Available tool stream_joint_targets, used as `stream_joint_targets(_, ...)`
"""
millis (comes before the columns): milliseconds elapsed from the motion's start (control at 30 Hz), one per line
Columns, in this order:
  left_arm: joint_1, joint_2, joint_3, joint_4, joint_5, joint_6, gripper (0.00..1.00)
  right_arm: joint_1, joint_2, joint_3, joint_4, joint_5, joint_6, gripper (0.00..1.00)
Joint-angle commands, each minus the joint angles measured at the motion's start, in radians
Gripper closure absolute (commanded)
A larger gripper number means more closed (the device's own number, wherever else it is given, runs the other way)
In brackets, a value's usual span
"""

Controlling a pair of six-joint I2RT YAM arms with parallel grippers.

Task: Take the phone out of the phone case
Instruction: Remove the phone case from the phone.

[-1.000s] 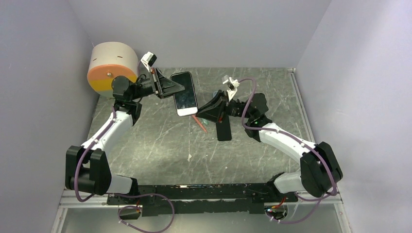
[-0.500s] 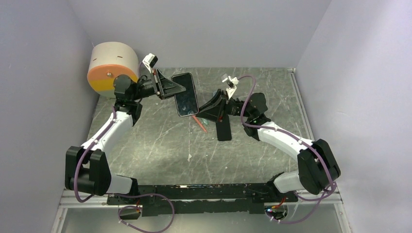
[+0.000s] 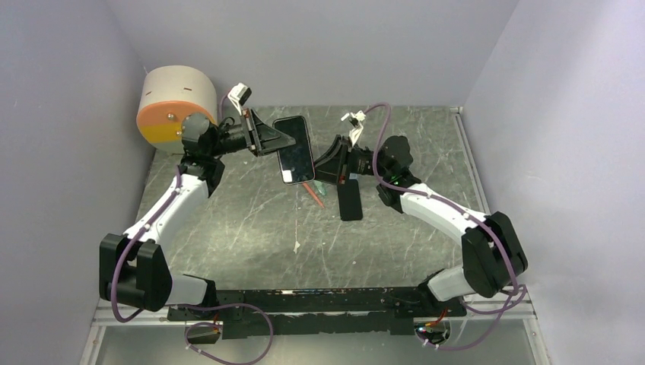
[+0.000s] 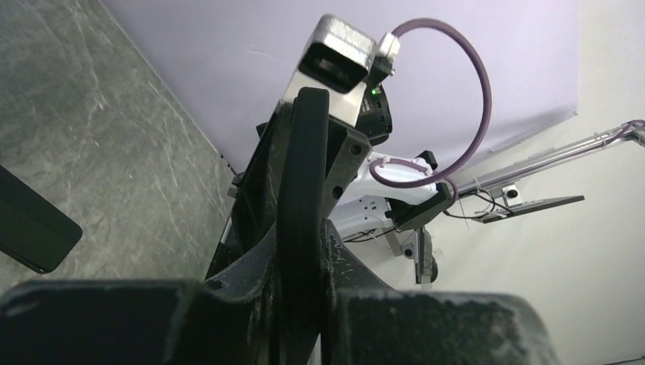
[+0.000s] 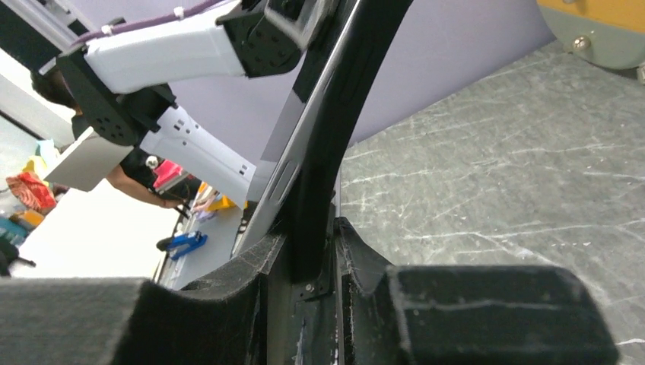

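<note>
While left fingers (image 4: 114, 323) pinch the glossy, slab-shaped phone (image 3: 295, 150) above the veined stone counter (image 3: 251, 220), right fingers (image 5: 494, 323) closing around its curved black case (image 5: 328, 152), right arm (image 3: 435, 211) nearer than before.

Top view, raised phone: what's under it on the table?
A red stick lies on the table, poking out past the phone's lower end. Its far tip and the table straight below are covered by the phone and the right gripper.
</note>
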Motion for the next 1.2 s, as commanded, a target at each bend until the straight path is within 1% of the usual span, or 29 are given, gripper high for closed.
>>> stream_joint_targets(0, -0.054, -0.016, 0.02, -0.07, 0.066, 0.055, 0.98, -0.007, 0.014, 0.104, 0.148, 0.116, 0.067, 0.73)
stream_joint_targets(200, -0.066, -0.007, 0.01, -0.223, 0.037, 0.176, 0.97, -0.004, 0.054, 0.133, 0.234, 0.11, 0.162, 0.73)
stream_joint_targets(267, -0.068, 0.001, 0.006, -0.26, 0.027, 0.204, 0.97, -0.001, 0.069, 0.129, 0.27, 0.118, 0.196, 0.75)
stream_joint_targets(400, -0.069, 0.008, 0.008, -0.326, 0.003, 0.256, 0.98, 0.004, 0.086, 0.115, 0.289, 0.138, 0.239, 0.84)
stream_joint_targets(467, -0.069, 0.011, 0.027, -0.41, -0.021, 0.314, 0.97, 0.004, 0.086, 0.105, 0.296, 0.145, 0.25, 0.92)
stream_joint_targets(533, -0.069, 0.015, 0.055, -0.516, -0.052, 0.386, 0.87, 0.004, 0.082, 0.094, 0.277, 0.16, 0.254, 1.0)
stream_joint_targets(600, -0.069, 0.022, 0.09, -0.639, -0.107, 0.459, 0.78, 0.005, 0.074, 0.085, 0.239, 0.169, 0.243, 1.0)
stream_joint_targets(633, -0.068, 0.024, 0.108, -0.713, -0.142, 0.49, 0.72, 0.004, 0.07, 0.077, 0.218, 0.176, 0.24, 1.0)
stream_joint_targets(667, -0.069, 0.026, 0.123, -0.752, -0.174, 0.516, 0.66, 0.004, 0.067, 0.067, 0.203, 0.184, 0.24, 1.0)
stream_joint_targets(767, -0.069, 0.026, 0.15, -0.825, -0.259, 0.567, 0.5, 0.004, 0.049, 0.032, 0.157, 0.207, 0.236, 1.0)
stream_joint_targets(800, -0.068, 0.025, 0.157, -0.844, -0.284, 0.579, 0.43, 0.004, 0.04, 0.021, 0.132, 0.218, 0.23, 1.0)
stream_joint_targets(900, -0.068, 0.016, 0.184, -0.903, -0.371, 0.618, 0.28, 0.004, 0.01, -0.001, 0.043, 0.245, 0.206, 1.0)
stream_joint_targets(967, -0.069, 0.002, 0.193, -0.923, -0.422, 0.633, 0.13, 0.004, -0.004, -0.014, 0.005, 0.262, 0.196, 1.0)
stream_joint_targets(1033, -0.069, -0.016, 0.203, -0.945, -0.48, 0.647, 0.07, 0.005, -0.017, -0.027, -0.038, 0.286, 0.195, 1.0)
stream_joint_targets(1167, -0.075, -0.058, 0.226, -0.997, -0.574, 0.708, 0.06, 0.004, -0.039, -0.041, -0.154, 0.371, 0.191, 1.0)
